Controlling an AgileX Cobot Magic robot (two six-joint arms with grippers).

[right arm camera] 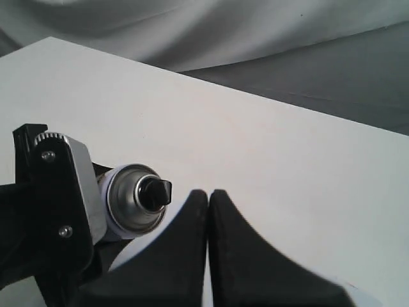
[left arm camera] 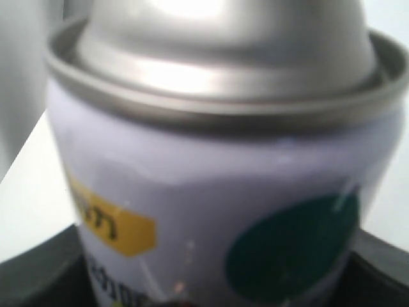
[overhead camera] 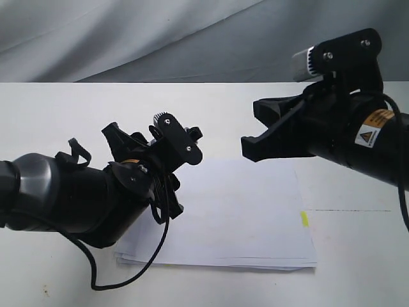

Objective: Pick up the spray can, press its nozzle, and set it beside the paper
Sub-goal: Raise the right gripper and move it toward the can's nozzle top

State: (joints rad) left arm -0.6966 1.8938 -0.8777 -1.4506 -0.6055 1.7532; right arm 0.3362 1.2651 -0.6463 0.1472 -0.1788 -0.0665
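My left gripper [overhead camera: 167,160] is raised over the paper's left side and is shut on the spray can [left arm camera: 217,166]. The can's lilac label with a teal dot and its silver dome fill the left wrist view, and black fingers [left arm camera: 38,272] show at both lower corners. In the exterior view the can is hidden behind the wrist mount. The right wrist view shows the spray can [right arm camera: 131,203] end on, with its black nozzle [right arm camera: 155,192] facing my right gripper [right arm camera: 208,195]. That gripper is shut and empty, its tips well away from the nozzle. The paper [overhead camera: 243,217] lies on the table.
The white table [overhead camera: 57,121] reaches back to a grey cloth backdrop [overhead camera: 128,38]. A small yellow tab [overhead camera: 304,219] sits at the paper's right edge. My right gripper [overhead camera: 246,146] hovers above the paper's far right part. A black cable [overhead camera: 128,268] loops under the left arm.
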